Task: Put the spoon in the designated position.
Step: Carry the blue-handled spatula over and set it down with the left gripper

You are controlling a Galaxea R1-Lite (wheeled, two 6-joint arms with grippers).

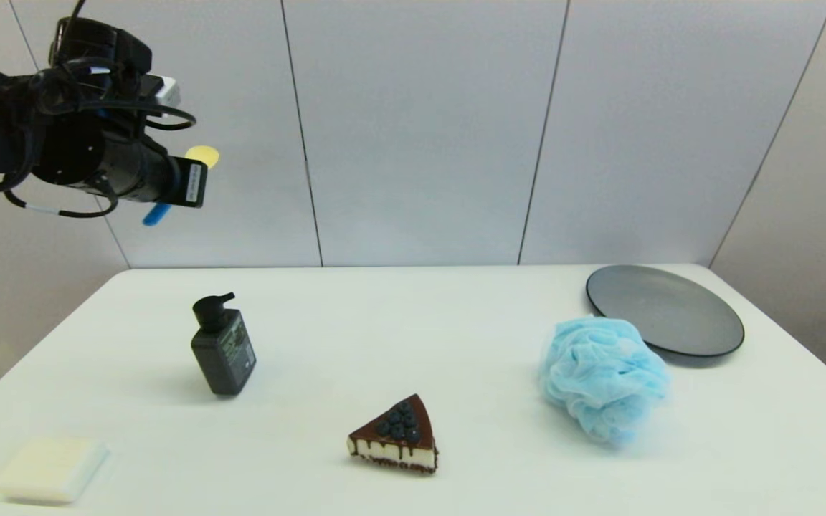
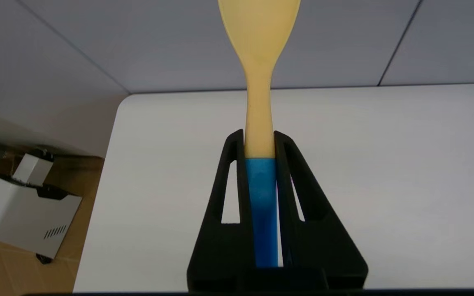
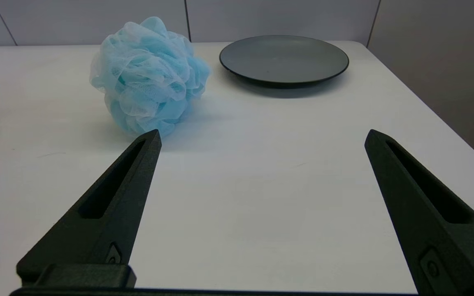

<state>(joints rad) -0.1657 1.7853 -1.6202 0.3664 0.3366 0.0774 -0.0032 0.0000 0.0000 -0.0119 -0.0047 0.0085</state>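
Left gripper [image 2: 259, 142] around spoon [image 2: 258, 74]

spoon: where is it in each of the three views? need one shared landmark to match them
Head view: the spoon is high at upper left, held by the left claw above the table; yellow bowl and blue handle tip show.
Left wrist view: spoon runs up the centre, clamped between the fingers.
Right wrist view: not in it.
Shared landmark: the white table.

left arm [image 1: 62, 143]: black, round-bodied, looped black cables, white label | left gripper [image 2: 259, 139]: black slotted fingers | right gripper [image 3: 261, 137]: long black tapered fingers, small screws
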